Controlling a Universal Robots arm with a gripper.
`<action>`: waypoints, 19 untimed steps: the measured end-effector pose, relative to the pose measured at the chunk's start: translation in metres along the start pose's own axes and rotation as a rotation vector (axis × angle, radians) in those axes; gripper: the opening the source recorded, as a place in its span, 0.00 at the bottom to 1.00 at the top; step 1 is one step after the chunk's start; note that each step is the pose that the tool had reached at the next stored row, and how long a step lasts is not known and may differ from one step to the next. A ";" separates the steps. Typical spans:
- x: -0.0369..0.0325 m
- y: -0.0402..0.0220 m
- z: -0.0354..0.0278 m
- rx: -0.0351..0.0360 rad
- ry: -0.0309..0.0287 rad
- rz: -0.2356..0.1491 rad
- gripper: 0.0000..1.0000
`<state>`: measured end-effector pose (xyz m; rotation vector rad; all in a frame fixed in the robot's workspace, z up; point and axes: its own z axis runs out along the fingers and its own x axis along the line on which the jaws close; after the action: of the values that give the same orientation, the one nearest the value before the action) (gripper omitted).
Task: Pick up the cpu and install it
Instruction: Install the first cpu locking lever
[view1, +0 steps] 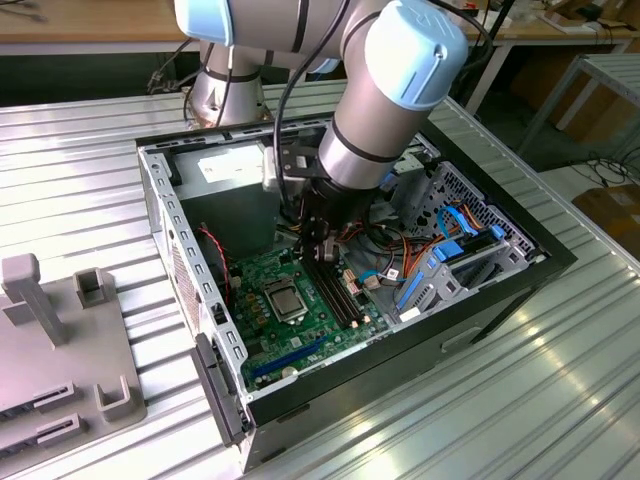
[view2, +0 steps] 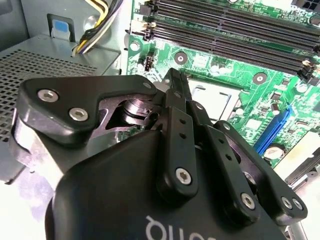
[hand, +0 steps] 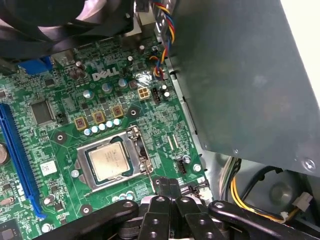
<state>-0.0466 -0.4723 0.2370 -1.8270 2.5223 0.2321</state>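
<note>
We note an open desktop computer case lying on its side on a ribbed metal table, mid-frame in the exterior view, with the green motherboard exposed inside. The arm reaches down from the upper middle of that frame into the case, its gripper low over the board, just above the long black memory slots. The cpu sits in its socket on the motherboard, lower left of the gripper in the exterior view, apart from it. In the first wrist view we see the cpu as a silver-grey square seated flat within the metal socket frame, with the gripper at the bottom edge of the picture, its two black fingers pressed together with no gap and nothing between them: clenched and empty. The fingertips lie just beside the socket's corner, not on the chip. In the second wrist view the gripper points toward the board, with the memory slots across the top of the frame. A blue expansion slot runs along the left of the first wrist view, and a grey metal housing fills its upper right, with yellow and black cables below it. In the exterior view, a grey fixture block rests on the table at lower left, well apart from the case.
</note>
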 end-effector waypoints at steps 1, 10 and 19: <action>0.0015 -0.0001 -0.0001 0.0008 -0.0004 -0.003 0.11; 0.0039 -0.0005 -0.0005 0.0019 0.0025 -0.046 0.11; 0.0040 -0.0005 -0.0005 0.0018 0.0027 -0.047 0.11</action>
<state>-0.0474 -0.4763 0.2370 -1.8851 2.4766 0.2265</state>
